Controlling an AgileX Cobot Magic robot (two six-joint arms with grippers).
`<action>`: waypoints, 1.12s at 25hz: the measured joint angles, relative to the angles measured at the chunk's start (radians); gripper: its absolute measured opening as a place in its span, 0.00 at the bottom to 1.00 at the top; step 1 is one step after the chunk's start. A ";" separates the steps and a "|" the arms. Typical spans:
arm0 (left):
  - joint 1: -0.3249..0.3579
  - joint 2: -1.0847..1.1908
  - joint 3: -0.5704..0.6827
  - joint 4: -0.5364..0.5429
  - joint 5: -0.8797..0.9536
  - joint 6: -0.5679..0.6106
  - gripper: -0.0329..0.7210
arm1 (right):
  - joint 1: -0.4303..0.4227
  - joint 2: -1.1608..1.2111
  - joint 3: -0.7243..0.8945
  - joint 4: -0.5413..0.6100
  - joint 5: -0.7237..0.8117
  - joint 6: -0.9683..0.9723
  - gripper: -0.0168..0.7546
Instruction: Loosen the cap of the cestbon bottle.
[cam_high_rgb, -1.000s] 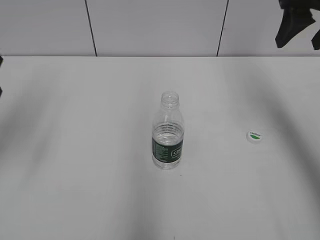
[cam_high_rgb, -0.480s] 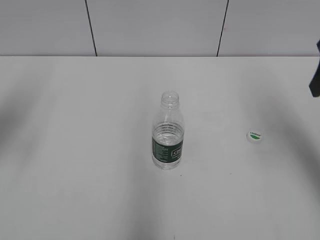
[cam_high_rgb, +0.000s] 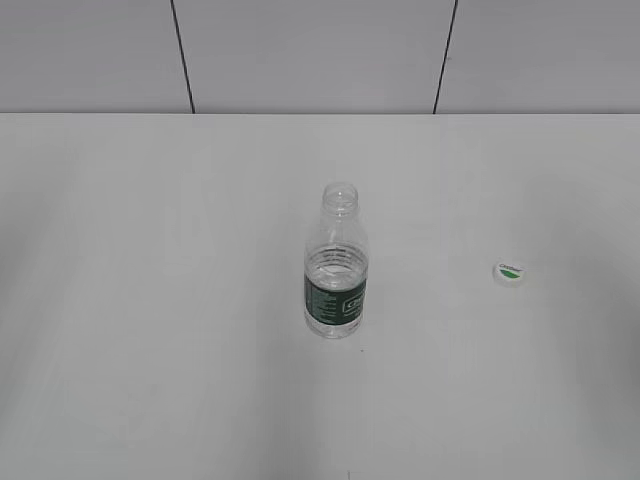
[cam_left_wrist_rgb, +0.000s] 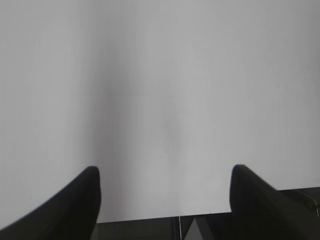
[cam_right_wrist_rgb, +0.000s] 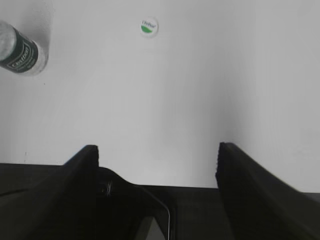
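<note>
White table fills the ext. view. Cestbon bottle stands upright near centre, neck open, green label band low on the body. Cap lies flat on the table at approx. 3 o'clock from the bottle, well apart, leaf mark up. Left gripper: fingers spread wide, nothing between, over bare table. Right gripper: also wide, empty; cap at its 12 o'clock, bottle at approx. 10 o'clock.
</note>
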 joint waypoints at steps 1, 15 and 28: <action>0.000 -0.060 0.017 0.000 0.000 0.000 0.68 | 0.000 -0.071 0.010 -0.011 0.000 0.000 0.75; 0.000 -0.683 0.315 -0.119 -0.075 0.153 0.68 | 0.000 -0.605 0.318 -0.095 -0.022 0.000 0.74; 0.000 -0.907 0.440 -0.199 -0.148 0.168 0.68 | 0.000 -0.844 0.427 -0.149 -0.087 0.000 0.73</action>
